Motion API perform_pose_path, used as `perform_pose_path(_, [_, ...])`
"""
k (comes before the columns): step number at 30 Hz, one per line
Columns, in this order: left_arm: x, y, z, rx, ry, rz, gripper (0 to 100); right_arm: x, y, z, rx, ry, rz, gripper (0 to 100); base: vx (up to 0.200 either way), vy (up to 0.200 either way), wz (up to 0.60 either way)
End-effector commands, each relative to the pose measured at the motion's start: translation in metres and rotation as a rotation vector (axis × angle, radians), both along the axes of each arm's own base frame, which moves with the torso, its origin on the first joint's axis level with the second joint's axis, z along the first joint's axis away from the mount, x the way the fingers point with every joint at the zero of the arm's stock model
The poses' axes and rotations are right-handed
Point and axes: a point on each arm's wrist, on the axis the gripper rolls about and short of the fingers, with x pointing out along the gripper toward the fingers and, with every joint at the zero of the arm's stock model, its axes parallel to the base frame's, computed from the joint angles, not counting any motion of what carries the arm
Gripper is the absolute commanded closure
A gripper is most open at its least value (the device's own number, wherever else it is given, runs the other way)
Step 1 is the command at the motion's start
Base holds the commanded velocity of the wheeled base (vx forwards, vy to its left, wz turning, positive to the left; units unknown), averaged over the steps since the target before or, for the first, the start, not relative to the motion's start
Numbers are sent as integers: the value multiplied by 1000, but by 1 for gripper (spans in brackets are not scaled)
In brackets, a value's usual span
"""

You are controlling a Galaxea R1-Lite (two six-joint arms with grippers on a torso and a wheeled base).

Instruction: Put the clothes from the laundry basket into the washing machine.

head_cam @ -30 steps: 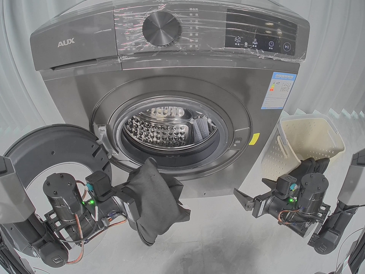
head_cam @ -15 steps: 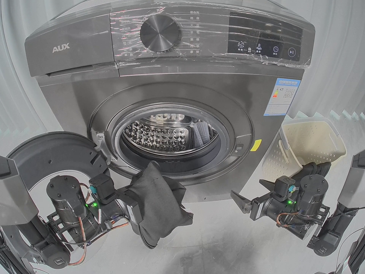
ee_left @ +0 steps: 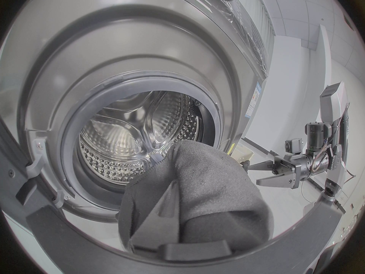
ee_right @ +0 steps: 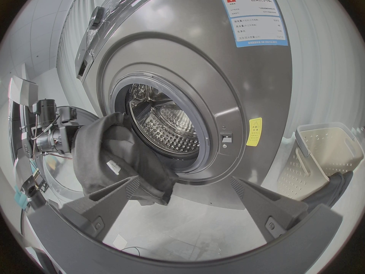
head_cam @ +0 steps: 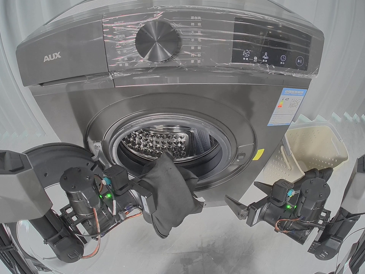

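Observation:
My left gripper (head_cam: 152, 207) is shut on a dark grey garment (head_cam: 171, 193), held right in front of the washing machine's (head_cam: 182, 92) open drum (head_cam: 167, 143). The garment's top reaches the lower rim of the opening, and the rest hangs outside. In the left wrist view the garment (ee_left: 213, 187) covers most of my fingers. My right gripper (head_cam: 247, 196) stands open and empty, low at the machine's right front corner. The cream laundry basket (head_cam: 319, 145) stands upright beside the machine, with dark clothes (ee_right: 334, 189) spilling from its mouth.
The round machine door (head_cam: 57, 156) is swung open to the left, just behind my left arm. Bare pale floor (head_cam: 220, 240) lies in front of the machine between the two arms. A white curtain (head_cam: 342, 58) hangs behind.
The head camera has moved closer to the machine. My left gripper has carried the garment forward, closer to the drum. The right gripper stays open.

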Motion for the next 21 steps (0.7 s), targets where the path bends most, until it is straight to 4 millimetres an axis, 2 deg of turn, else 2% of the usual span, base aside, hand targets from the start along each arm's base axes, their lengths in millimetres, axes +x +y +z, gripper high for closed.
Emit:
perform_pose_path(1, [22, -13, -5, -15, -17, 9, 100, -5, 4, 0, -1, 3, 23, 0, 0, 0, 0])
perform_pose_path(6, [37, -23, -5, -36, -41, 15, 100, -5, 4, 0, -2, 4, 23, 0, 0, 0, 0])
perform_pose_path(12, [52, -35, -15, -41, -43, 12, 100, -6, 5, 1, 1, 1, 28, 0, 0, 0, 0])
perform_pose_path(15, [68, -46, -28, -43, -44, 15, 100, -6, 5, -1, -3, 5, 27, 0, 0, 0, 0])
perform_pose_path(18, [87, -55, -29, -91, -62, 38, 100, -6, 5, 0, 1, 3, 28, 0, 0, 0, 0])
perform_pose_path(21, [97, -59, -28, -137, -70, 81, 100, -6, 5, 0, 3, 4, 31, 0, 0, 0, 0])
